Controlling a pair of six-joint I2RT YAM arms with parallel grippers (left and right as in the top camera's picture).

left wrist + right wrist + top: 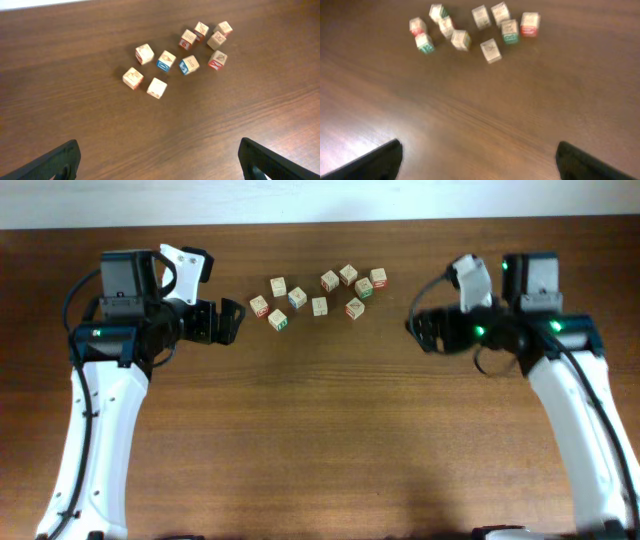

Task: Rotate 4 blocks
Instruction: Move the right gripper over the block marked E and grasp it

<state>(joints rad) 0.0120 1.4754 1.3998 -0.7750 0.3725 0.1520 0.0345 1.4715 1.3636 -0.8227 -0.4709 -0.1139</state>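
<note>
Overhead: left gripper [238, 321] and right gripper [416, 330], both wide and empty, flank the blocks [319, 306] clustered far-centre on the table [320, 440]; tight spacing could let fingers knock neighbours.

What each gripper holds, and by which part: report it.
Nothing is held. The left gripper and right gripper both stand open and empty, apart from the blocks lying between them.

Probably a robot lab: two arms [100, 420] at a wooden table [320, 440].
</note>
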